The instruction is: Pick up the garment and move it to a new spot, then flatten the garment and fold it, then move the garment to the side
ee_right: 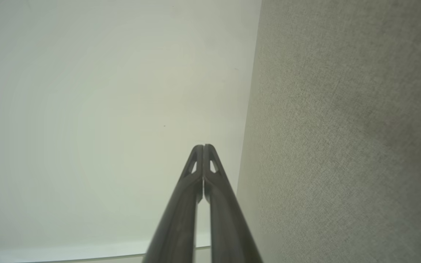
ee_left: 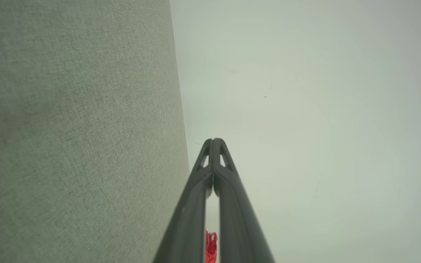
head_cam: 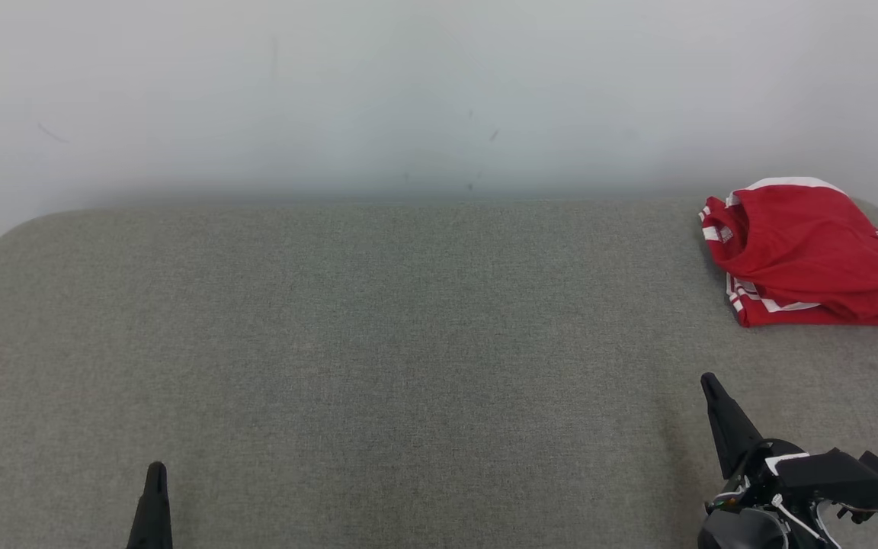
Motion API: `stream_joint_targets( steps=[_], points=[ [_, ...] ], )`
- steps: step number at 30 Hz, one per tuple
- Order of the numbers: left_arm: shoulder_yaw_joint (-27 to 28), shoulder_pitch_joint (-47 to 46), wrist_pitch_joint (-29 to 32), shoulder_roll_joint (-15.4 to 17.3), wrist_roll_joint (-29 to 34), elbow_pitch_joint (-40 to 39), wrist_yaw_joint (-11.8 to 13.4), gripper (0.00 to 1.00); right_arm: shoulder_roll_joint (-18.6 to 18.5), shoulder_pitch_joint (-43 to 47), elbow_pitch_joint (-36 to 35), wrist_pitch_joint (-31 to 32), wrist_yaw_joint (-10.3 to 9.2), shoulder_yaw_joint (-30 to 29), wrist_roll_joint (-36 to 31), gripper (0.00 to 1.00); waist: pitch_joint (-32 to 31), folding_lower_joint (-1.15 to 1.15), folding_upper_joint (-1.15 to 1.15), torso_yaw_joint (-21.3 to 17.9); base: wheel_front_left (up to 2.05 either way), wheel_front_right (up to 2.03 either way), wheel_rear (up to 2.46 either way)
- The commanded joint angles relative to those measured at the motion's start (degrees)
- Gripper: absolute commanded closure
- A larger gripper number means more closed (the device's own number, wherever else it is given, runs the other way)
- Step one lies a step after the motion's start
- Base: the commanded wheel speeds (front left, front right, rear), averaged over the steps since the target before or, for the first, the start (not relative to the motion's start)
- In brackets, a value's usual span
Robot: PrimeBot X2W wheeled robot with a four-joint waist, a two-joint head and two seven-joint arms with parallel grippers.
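Note:
The red garment [head_cam: 805,255] with white trim lies folded in a compact pile at the far right of the grey fabric surface [head_cam: 378,343], close to its rounded back corner. A sliver of the garment [ee_left: 211,248] shows between the left fingers in the left wrist view. My left gripper [head_cam: 155,474] is low at the front left, shut and empty. My right gripper [head_cam: 707,380] is at the front right, shut and empty, well in front of the garment. In both wrist views, the left gripper [ee_left: 213,140] and the right gripper [ee_right: 203,147] have fingertips pressed together.
A pale wall [head_cam: 408,91] rises right behind the grey surface. The surface's back corners are rounded, and its right edge runs just past the garment. Wide bare fabric stretches from the left to the middle.

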Motion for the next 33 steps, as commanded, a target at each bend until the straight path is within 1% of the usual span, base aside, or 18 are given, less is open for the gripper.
stream_joint_targets(
  steps=[1, 33],
  points=[
    [0.2, -0.7, 0.4, 0.2, -1.0, -0.3, -0.2, 1.0, 0.2, -0.6, 0.1, 0.5, -0.12, -0.2, 0.8, 1.0, 0.0, 0.0, 0.0, 0.0, 0.0, 0.0, 0.0],
    [0.1, -0.6, 0.3, 0.2, -0.9, -0.3, -0.2, 1.0, 0.7, -0.6, 0.1, 1.0, -0.12, -0.9, -0.2, 1.0, 0.0, 0.0, 0.0, 0.0, 0.0, 0.0, 0.0]
  ],
)
